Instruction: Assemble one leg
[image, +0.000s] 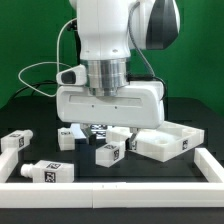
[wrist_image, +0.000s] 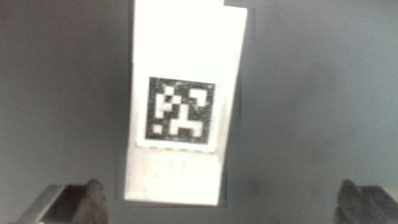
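Observation:
In the wrist view a leg, a long white block with one black-and-white tag on its upper face, lies on the dark table. My gripper is open above it. One end of the leg lies between the fingers, close to one finger and far from the other. In the exterior view the gripper hangs low over the table, its fingers showing below the hand. Several legs lie around it. I cannot tell which one is under the gripper.
The large white tray-shaped part lies at the exterior view's right. A white rail runs along the front and up the right side. The marker board shows under the hand. Cables hang behind the arm.

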